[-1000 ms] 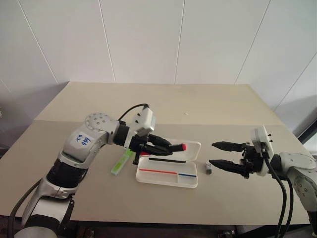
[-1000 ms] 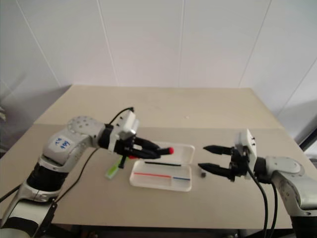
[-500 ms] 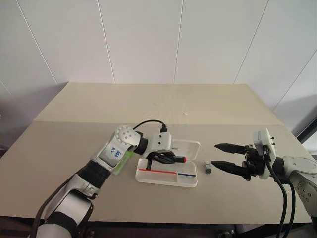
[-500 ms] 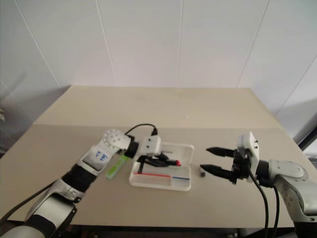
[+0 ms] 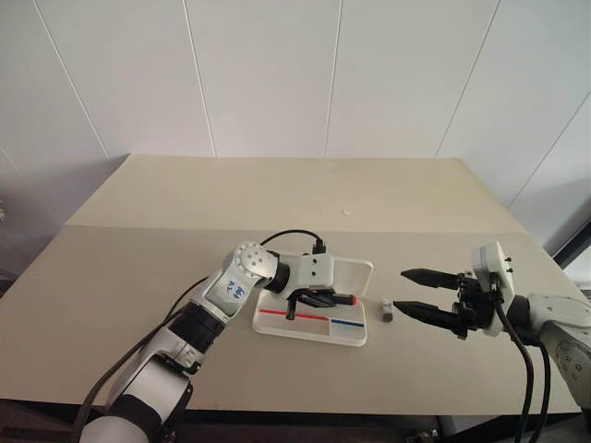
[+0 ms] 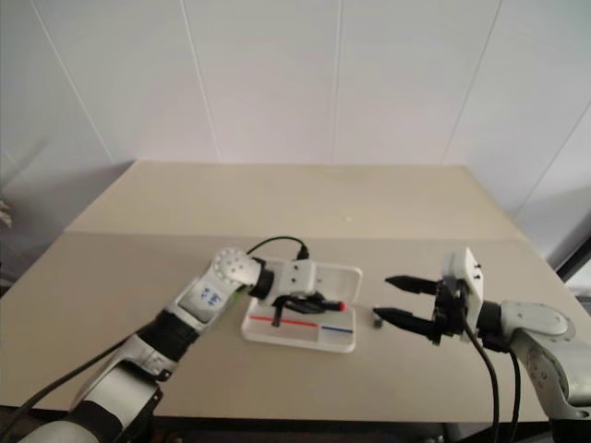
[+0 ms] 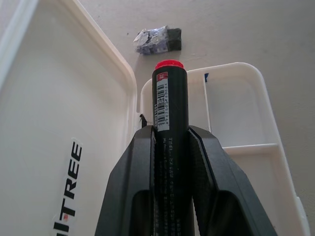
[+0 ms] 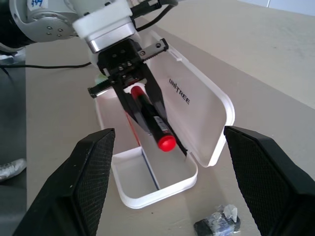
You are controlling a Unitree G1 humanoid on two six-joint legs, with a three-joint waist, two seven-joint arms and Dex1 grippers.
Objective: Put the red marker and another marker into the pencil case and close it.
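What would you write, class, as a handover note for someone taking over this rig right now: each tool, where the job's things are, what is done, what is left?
Left tool: shut on the red marker, held low over the open pencil case, cap pointing toward the small grey-black block.
Right tool: open, holding nothing, hovering beside the block.
Green highlighter: on the table by the case, mostly hidden behind the left arm.
Done: red marker picked up and brought over the case.
Left: release it inside, add the highlighter, close the lid.
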